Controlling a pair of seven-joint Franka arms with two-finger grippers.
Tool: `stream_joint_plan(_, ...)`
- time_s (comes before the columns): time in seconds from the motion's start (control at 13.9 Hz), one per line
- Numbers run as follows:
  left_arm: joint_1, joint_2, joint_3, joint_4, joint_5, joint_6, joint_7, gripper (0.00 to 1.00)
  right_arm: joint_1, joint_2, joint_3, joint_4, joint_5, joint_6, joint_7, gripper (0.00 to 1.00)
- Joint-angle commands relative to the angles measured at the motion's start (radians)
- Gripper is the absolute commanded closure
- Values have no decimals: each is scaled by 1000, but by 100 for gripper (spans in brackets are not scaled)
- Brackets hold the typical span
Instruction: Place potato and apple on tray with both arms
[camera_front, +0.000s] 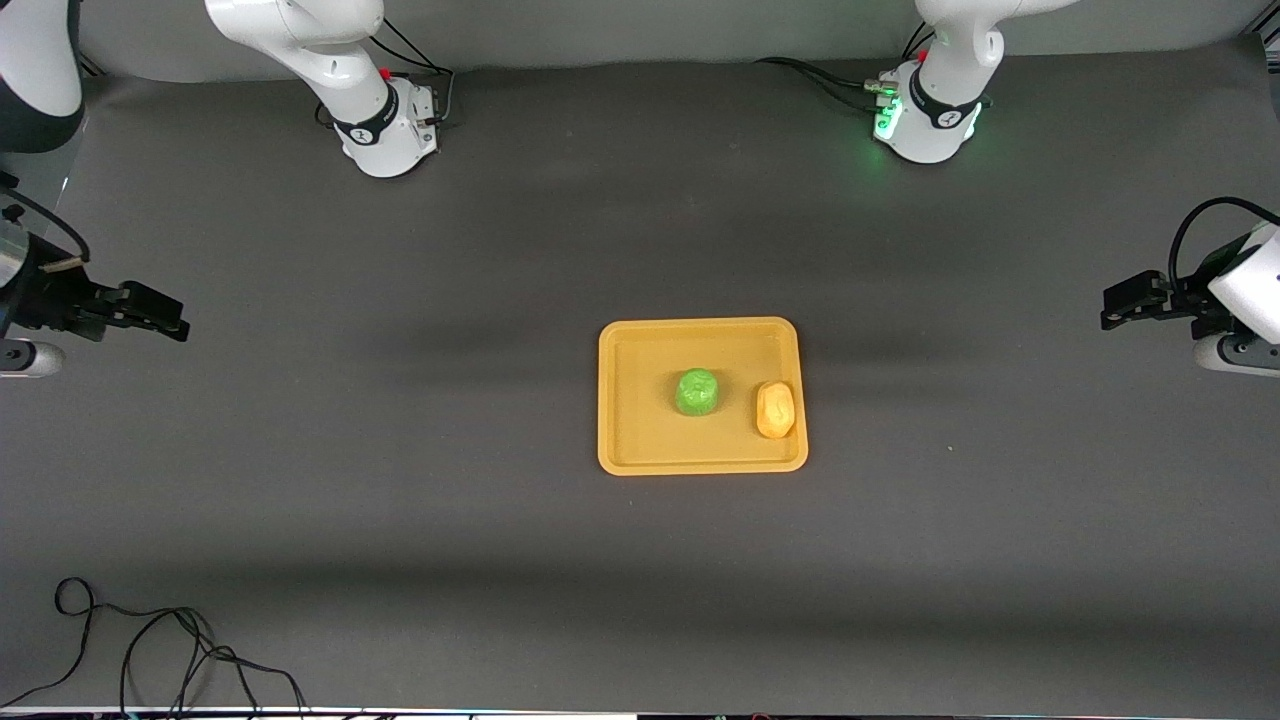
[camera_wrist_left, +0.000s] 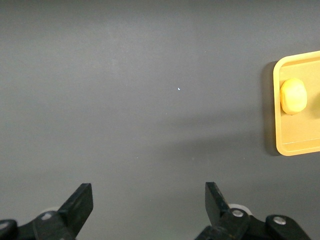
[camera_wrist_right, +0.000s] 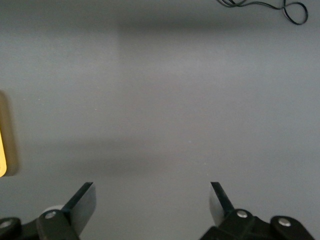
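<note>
The yellow-orange tray (camera_front: 640, 445) lies at the middle of the table. The green apple (camera_front: 697, 391) sits on it near its centre. The potato (camera_front: 775, 409) lies on it beside the apple, by the rim toward the left arm's end. My left gripper (camera_front: 1112, 305) is open and empty, up over bare table at the left arm's end. My right gripper (camera_front: 178, 322) is open and empty over bare table at the right arm's end. The left wrist view shows the potato (camera_wrist_left: 292, 96) on the tray (camera_wrist_left: 295, 146). The right wrist view shows only a sliver of the tray (camera_wrist_right: 2, 160).
A dark grey mat covers the table. A loose black cable (camera_front: 150, 650) lies near the front edge toward the right arm's end; it also shows in the right wrist view (camera_wrist_right: 280, 7). The two arm bases (camera_front: 385, 130) (camera_front: 925, 125) stand along the back edge.
</note>
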Motion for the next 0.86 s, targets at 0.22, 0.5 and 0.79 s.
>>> stream_joint_plan(0.22, 0, 11, 2, 27, -1, -12, 4, 0, 16, -50, -23, -37, 42, -20, -11, 0)
stream_joint_plan(0.5, 0, 13, 2, 26, -1, -18, 4, 0, 18, -51, -23, -34, 58, -35, -11, 0)
stream_joint_plan(0.79, -3, 13, 2, 26, -1, -18, 4, 0, 16, -39, -21, -18, 60, -37, -23, 0)
